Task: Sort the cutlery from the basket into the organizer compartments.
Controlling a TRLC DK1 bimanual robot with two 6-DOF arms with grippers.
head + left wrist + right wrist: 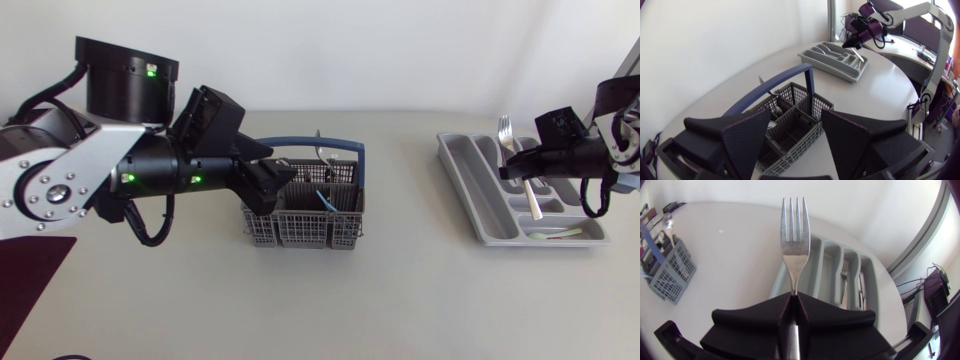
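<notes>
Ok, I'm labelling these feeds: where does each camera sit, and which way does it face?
Head view: above table, looking down on left arm and right arm.
Left wrist view: on left arm, facing basket past open left gripper.
Right wrist view: on right arm, facing organizer along fork in right gripper.
All share basket and organizer.

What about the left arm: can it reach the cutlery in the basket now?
Probably yes: the left gripper hangs open just over the basket, nothing between them, though its blue handle arches across the top.
</notes>
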